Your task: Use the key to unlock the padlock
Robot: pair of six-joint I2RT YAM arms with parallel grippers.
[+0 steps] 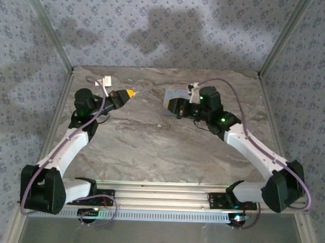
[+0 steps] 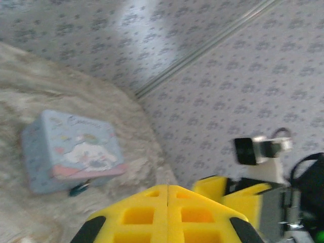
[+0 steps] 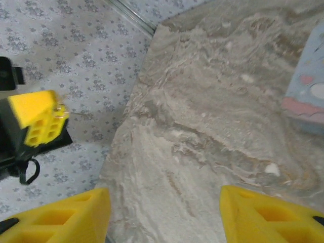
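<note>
Work across the marbled surface (image 1: 150,153) toward the pale blue tin (image 2: 71,147) at its far side. Use the right gripper (image 3: 164,207), spread wide with nothing in it, as the driver, and the left gripper (image 2: 167,195), clenched shut, as the clamp. Find the padlock (image 2: 78,189) (tiny, dark, seemingly touching the foot of the tin on the side facing the arms' bases) and pin its body first. Then line up the key (image 3: 61,112), taken from the left gripper, squarely with the keyhole; push in slowly and twist without dragging the lock.
</note>
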